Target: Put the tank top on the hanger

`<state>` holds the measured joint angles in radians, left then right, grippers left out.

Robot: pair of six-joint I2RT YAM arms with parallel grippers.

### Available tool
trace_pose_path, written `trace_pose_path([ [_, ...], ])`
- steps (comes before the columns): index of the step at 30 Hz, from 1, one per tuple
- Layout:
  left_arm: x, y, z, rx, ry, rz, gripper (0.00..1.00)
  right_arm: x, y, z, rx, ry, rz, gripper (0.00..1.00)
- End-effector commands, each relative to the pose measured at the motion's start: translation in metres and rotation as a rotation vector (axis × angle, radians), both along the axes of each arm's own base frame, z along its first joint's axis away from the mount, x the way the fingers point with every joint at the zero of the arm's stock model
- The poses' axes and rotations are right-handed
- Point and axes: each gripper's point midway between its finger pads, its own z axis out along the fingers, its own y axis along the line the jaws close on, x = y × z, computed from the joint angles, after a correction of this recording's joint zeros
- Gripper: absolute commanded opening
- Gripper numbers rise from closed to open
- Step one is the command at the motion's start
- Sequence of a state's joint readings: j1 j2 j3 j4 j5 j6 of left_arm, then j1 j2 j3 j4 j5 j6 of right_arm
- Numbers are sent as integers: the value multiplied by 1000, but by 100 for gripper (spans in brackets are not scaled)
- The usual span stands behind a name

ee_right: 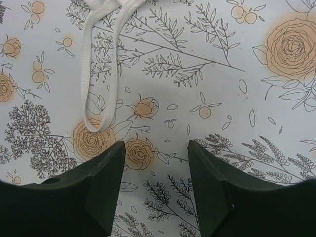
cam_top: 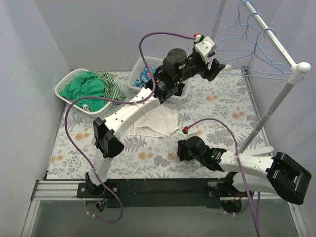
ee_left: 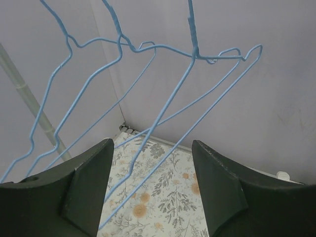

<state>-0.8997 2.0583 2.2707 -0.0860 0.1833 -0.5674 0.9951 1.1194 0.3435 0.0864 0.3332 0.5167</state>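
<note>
Near edge: both arm bases bolted to a black rail point(cam_top: 163, 186). Right gripper point(cam_top: 171, 144) sits low over the flower-print worktop point(cam_top: 224, 111), near the middle and just on the near side of the tank top point(cam_top: 155, 123). Right wrist view: right gripper point(ee_right: 155, 148) has its fingers point(ee_right: 106, 170) spread, nothing between them and only bare print below. One white strap loop of the tank top point(ee_right: 85, 74) lies flat on the worktop just beyond the left fingertip, not touching it. The tank top is crumpled on the worktop centre, partly under the left arm. Left arm reaches up and far-right. Left gripper point(cam_top: 216, 66) is at the near end of the hangers on the metal rail point(cam_top: 269, 34). Left wrist view: left gripper point(ee_left: 153, 148) has its fingers point(ee_left: 91, 182) spread wide. The lower wires of the pale-blue hanger point(ee_left: 194, 52) pass through the gap; contact cannot be told. The hanger point(cam_top: 256, 73) hangs on the rail among others like it. Far left: white basket point(cam_top: 63, 88) holding green and striped garments. A second basket point(cam_top: 140, 64) is behind the left arm.
</note>
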Motion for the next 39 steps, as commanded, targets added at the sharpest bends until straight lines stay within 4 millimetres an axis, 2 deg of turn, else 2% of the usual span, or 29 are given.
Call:
trace_pose_path([
  [1, 8, 3, 16, -15, -77, 18, 65, -10, -7, -15, -30, 40, 19, 62],
  [6, 11, -9, 1, -13, -62, -65, 65, -12, -5, -15, -26, 51, 35, 62],
  [10, 9, -26, -26, 9, -12, -135, 65, -12, -6, -15, -34, 51, 34, 62],
  [15, 9, -31, -40, 23, 19, -149, 58, -14, -9, -18, -44, 58, 34, 62],
  [18, 4, -31, -42, 29, 27, -159, 50, -14, -11, -21, -52, 63, 23, 62],
  [20, 0, -31, -41, 33, 26, -165, 39, -13, -13, -22, -59, 59, 13, 62],
  [22, -4, -33, -44, 42, 22, -168, 32, -11, -13, -21, -63, 53, 7, 61],
  [23, -5, -34, -44, 45, 20, -166, 22, -10, -13, -21, -65, 50, 3, 60],
  [25, -9, -36, -43, 49, 13, -168, 13, -8, -12, -17, -60, 38, -1, 60],
  [27, -12, -36, -39, 45, 4, -167, 0, -5, -11, -13, -57, 29, -9, 58],
  [30, -15, -36, -29, 31, -15, -153, 0, -2, -12, -8, -57, 12, -19, 58],
  [35, -23, -25, 9, -35, -49, -150, 0, 4, -12, 0, -52, -19, -37, 58],
  [39, -33, -18, 30, -65, -68, -170, 0, 8, -14, 4, -63, -36, -45, 59],
])
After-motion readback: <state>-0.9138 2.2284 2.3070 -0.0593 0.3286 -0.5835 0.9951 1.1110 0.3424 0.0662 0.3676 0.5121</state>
